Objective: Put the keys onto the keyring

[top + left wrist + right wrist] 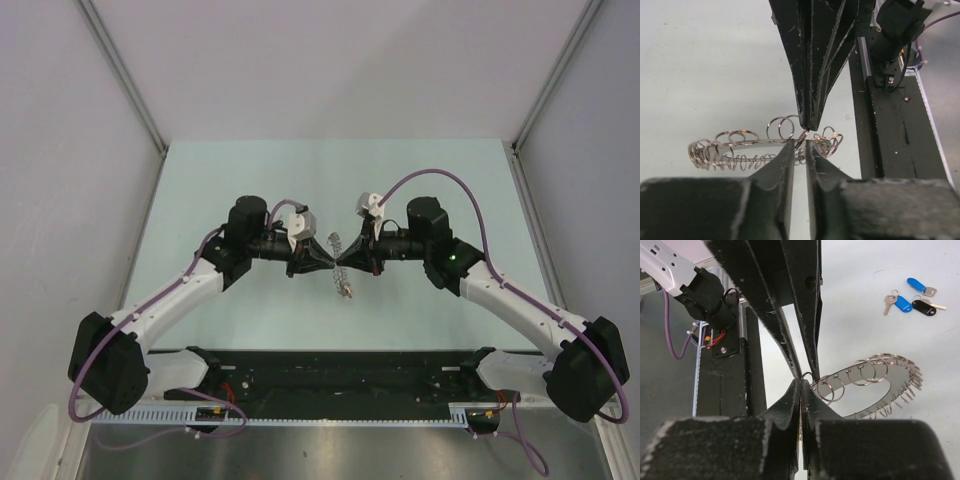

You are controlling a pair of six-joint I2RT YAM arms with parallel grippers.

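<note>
The keyring (pixel 340 252) hangs above the table between the two grippers. In the left wrist view its flat band (pixel 740 144) lies edge-on, fringed with wire loops. My left gripper (pixel 800 143) is nearly shut, closing on one small wire loop at the ring's rim. My right gripper (pixel 801 382) is shut tip to tip against it, with a thin yellow sliver, apparently a key, showing between its pads. Two blue keys (pixel 916 285) (pixel 902 305) and a black key (pixel 924 307) lie on the table beyond the ring (pixel 902 382).
The black base rail (pixel 890 125) with cables runs along the near edge of the table, also in the right wrist view (pixel 730 380). Grey enclosure walls (pixel 60 150) stand on both sides.
</note>
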